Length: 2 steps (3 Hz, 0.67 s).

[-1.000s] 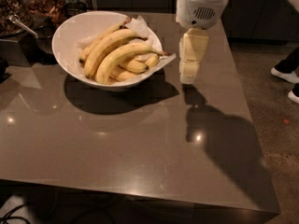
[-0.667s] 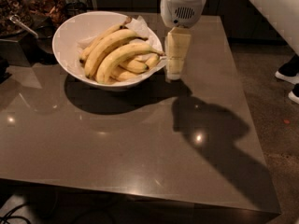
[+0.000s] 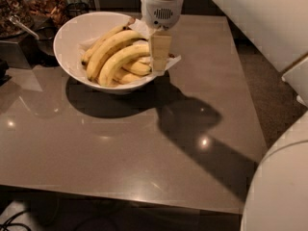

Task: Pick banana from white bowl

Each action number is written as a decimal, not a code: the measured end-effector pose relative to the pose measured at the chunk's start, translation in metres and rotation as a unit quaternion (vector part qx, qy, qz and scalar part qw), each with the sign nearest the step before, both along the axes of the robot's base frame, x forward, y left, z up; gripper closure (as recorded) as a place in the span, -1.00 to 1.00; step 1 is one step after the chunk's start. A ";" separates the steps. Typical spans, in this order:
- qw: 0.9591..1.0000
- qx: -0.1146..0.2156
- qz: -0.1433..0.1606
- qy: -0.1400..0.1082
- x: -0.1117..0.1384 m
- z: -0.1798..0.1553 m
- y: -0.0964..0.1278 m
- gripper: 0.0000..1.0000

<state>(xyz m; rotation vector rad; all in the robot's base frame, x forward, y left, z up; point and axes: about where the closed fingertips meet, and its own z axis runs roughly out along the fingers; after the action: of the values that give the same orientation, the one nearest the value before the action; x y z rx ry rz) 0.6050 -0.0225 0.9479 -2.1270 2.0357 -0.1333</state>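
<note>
the bowl (image 3: pixel 65 42) sits near the desk's (image 3: pixel 120 148) far left corner, lined with paper (image 3: pixel 171 61). the banana (image 3: pixel 105 39) lies in it on the far side of the pile (dark stem tip toward the far edge). the gripper (image 3: pixel 160 64) hangs over the bowl's right rim, just beside the other bananas (image 3: pixel 120 59); whether it is clenched or released i cannot tell.

The pale tan gripper (image 3: pixel 160 57), hanging under its white, grey-grilled wrist at the 3 o'clock rim of the glossy white bowl (image 3: pixel 72 32), is showing against the yellow banana (image 3: pixel 107 37) with its dark brown stem tip, above a glossy grey-brown table (image 3: pixel 120 143).
</note>
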 end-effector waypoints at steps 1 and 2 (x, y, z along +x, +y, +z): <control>1.000 -0.010 0.024 0.005 -0.001 -0.007 0.023 -0.44; 0.999 -0.018 0.040 0.007 -0.001 -0.011 0.039 -0.34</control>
<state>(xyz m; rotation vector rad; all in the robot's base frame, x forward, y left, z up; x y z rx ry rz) 0.6037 0.0163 0.9374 -2.2333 1.9659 -0.1437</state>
